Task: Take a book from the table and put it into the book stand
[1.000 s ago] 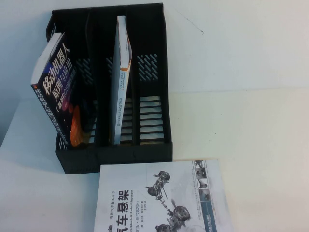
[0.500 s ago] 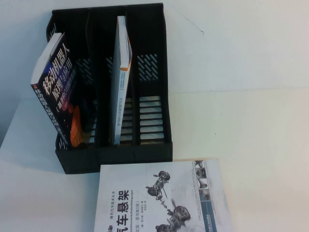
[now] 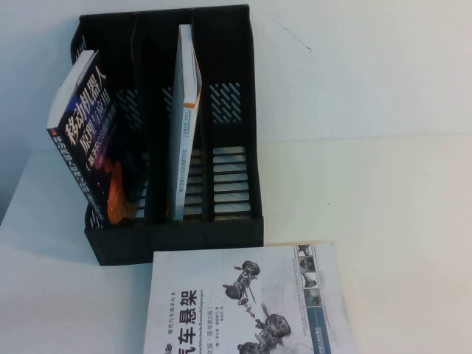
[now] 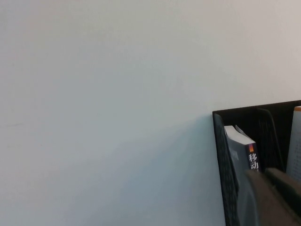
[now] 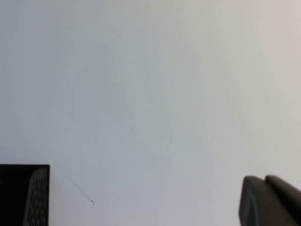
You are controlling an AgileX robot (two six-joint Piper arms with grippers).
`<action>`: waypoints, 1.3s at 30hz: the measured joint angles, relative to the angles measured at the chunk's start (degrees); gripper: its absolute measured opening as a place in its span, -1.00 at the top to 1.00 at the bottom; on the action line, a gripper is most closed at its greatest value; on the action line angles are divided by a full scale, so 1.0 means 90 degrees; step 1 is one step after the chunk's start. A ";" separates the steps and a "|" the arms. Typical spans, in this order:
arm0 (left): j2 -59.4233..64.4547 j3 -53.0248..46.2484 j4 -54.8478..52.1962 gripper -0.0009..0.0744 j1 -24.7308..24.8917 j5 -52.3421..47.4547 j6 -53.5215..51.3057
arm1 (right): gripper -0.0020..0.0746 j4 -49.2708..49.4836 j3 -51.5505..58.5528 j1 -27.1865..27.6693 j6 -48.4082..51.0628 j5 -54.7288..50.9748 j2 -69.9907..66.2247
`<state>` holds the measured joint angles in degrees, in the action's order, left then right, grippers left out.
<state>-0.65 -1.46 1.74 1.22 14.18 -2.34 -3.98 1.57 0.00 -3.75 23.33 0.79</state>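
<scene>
A white book with a car suspension picture (image 3: 247,302) lies flat on the table, just in front of the black three-slot book stand (image 3: 177,237). A dark book (image 3: 88,140) leans in the stand's left slot. A thin white and orange book (image 3: 184,125) stands in the middle slot. The right slot (image 3: 230,147) holds no book. Neither arm shows in the high view. My left gripper (image 4: 265,175) is shut and empty, raised well back from the stand's left wall (image 4: 221,155) and the dark book (image 4: 240,146). My right gripper (image 5: 265,181) is shut and empty, facing the wall to the right of the stand (image 5: 23,193).
A white wall rises behind the stand, with a thin dark line (image 3: 295,37) on it. The white table (image 3: 369,199) stretches open to the right of the stand. The flat book runs past the lower edge of the high view.
</scene>
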 joint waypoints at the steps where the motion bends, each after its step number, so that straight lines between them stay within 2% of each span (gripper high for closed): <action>1: 0.0000 0.0000 0.0000 0.98 0.0000 0.0000 -0.0018 | 0.93 0.0000 0.0000 0.0000 0.0000 0.0019 0.0000; 4: 0.0000 0.0000 0.0000 0.98 0.0000 0.0000 -0.0055 | 0.93 0.0097 0.0000 0.0000 0.0000 0.0203 0.0000; 12: 0.0000 0.0000 0.0015 0.98 0.0000 0.0000 -0.0137 | 0.93 0.1410 0.0000 0.0000 -0.0004 0.0329 0.0000; 18: 0.0000 0.0000 0.0430 0.98 0.0000 0.0136 -0.0147 | 0.93 0.1752 0.0000 0.0000 -0.0015 0.0740 0.0000; 22: 0.0000 0.0259 0.1066 0.98 0.0000 -0.0680 -0.0162 | 0.93 0.1992 -0.0042 0.0000 0.0063 0.0779 0.0000; 24: 0.0000 0.0548 0.1318 0.98 0.0000 -0.1247 -0.0209 | 0.93 0.2033 -0.0312 0.0000 0.0226 0.0125 0.0000; 29: 0.0156 0.1317 0.1458 0.98 0.0000 -0.2644 -0.0237 | 0.93 0.2289 -0.1703 -0.0010 0.0299 -0.2417 -0.0011; 35: 0.1604 0.2251 0.1439 0.98 0.0000 -0.4495 0.0034 | 0.93 0.2331 -0.3705 0.0000 0.0299 -0.4613 -0.0978; 39: 0.2585 0.2483 0.1527 0.98 0.0000 -0.4576 0.0057 | 0.93 0.2342 -0.4595 0.0000 0.0311 -0.5868 -0.2059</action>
<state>22.61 20.89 15.48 1.22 -27.00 -1.82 17.09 -39.78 0.00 -0.95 -29.49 -17.74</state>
